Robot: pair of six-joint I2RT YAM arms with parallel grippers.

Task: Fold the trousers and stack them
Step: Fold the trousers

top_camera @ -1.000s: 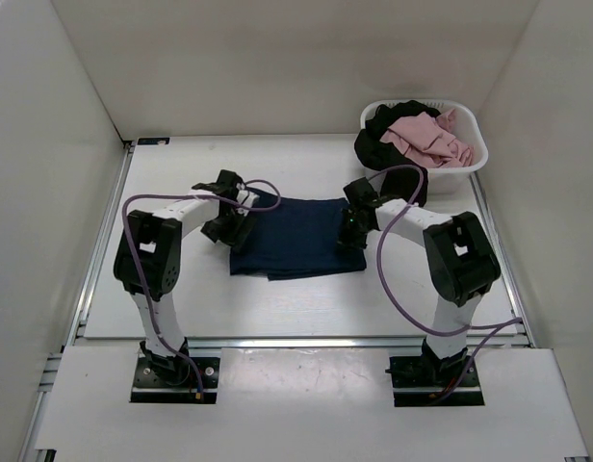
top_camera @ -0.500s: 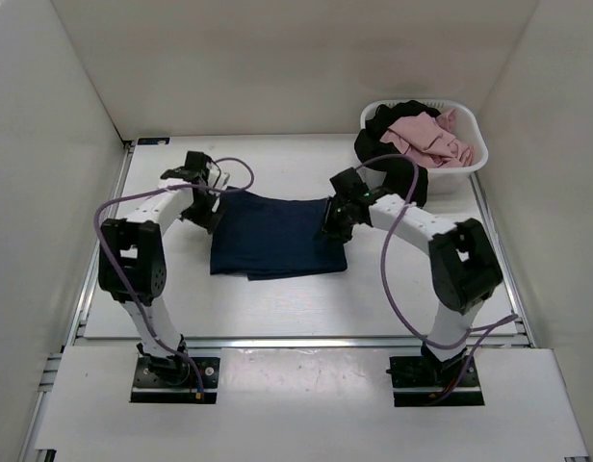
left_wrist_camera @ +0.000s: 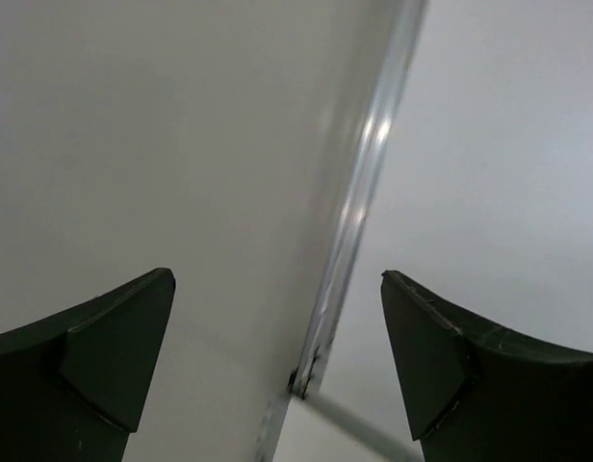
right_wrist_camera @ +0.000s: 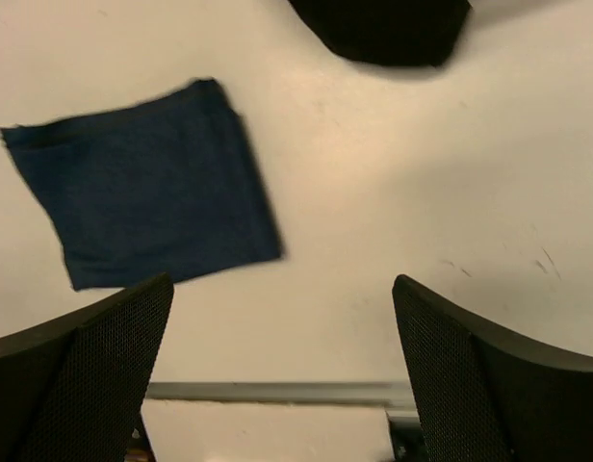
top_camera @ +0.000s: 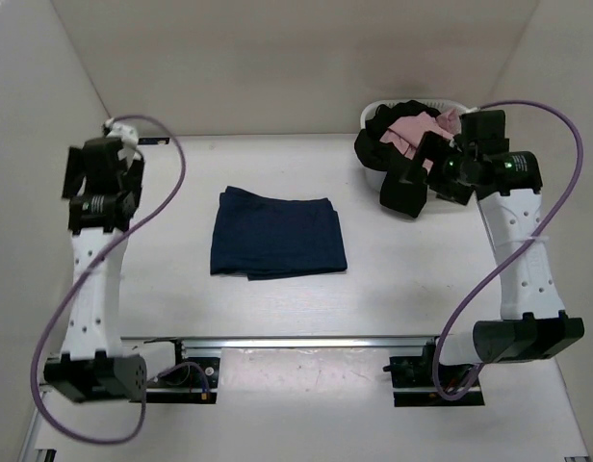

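Note:
The trousers [top_camera: 277, 237] lie folded into a dark navy rectangle in the middle of the white table, and nothing touches them. They also show in the right wrist view, where the trousers [right_wrist_camera: 142, 183] sit upper left, well beyond the fingers. My left gripper [top_camera: 102, 164] is raised high at the far left by the side wall, its jaws wide apart and empty. In its own view the left gripper [left_wrist_camera: 277, 366] frames only wall, an aluminium rail [left_wrist_camera: 359, 202] and part of the white table. My right gripper [top_camera: 412, 178] hangs high at the right, near the basket. The right gripper [right_wrist_camera: 282, 375] is open and empty.
A white laundry basket [top_camera: 427, 101] stands at the back right with a pink garment [top_camera: 422, 133] and a black garment [top_camera: 381, 144] spilling over its rim. The black garment [right_wrist_camera: 383, 29] shows at the top of the right wrist view. White walls enclose the table on three sides.
Both grippers have opened and let go of the trousers. Both arms have lifted up and swung outward, left to the left wall, right toward the basket. The trousers ended slightly further left.

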